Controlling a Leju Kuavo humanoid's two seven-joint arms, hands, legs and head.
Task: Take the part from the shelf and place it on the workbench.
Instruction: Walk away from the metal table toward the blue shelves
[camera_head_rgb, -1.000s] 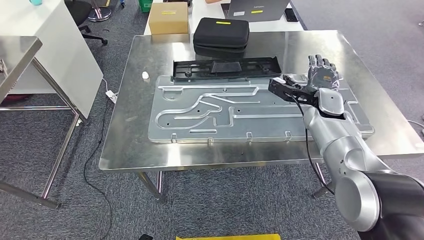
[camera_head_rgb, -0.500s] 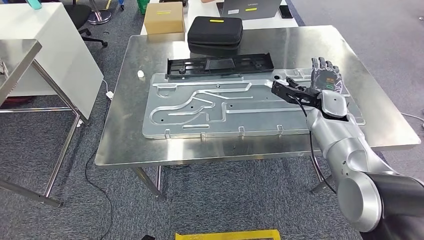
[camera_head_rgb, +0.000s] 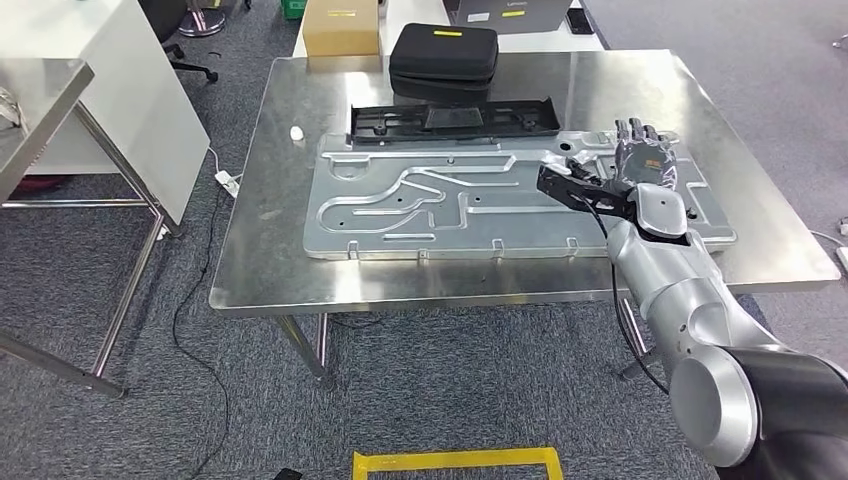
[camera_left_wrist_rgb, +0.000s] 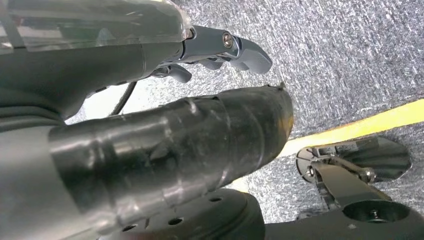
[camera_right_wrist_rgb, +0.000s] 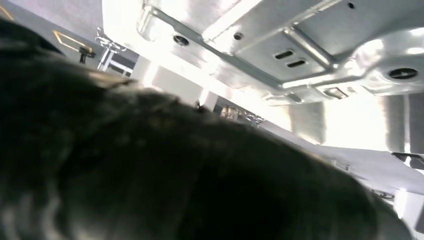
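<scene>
We judge the part (camera_head_rgb: 480, 205) already lies on the bench (camera_head_rgb: 260, 260), our right robot hand (camera_head_rgb: 640, 160) above it spread and empty, so next we withdraw.

Grey carpet floor (camera_head_rgb: 450, 400) with a yellow tape line (camera_head_rgb: 455, 459); white table (camera_head_rgb: 60, 60) at left.

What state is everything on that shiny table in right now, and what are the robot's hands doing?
Large metal panel: lying flat on the steel table.
Black plastic tray: flat on the table, along the panel's far edge.
Black case: closed, at the table's far edge.
Cardboard box: closed, beyond the table.
Right hand: over the panel's right end, fingers apart; contact unclear.
Left hand: hanging over the carpet, holding nothing.
</scene>
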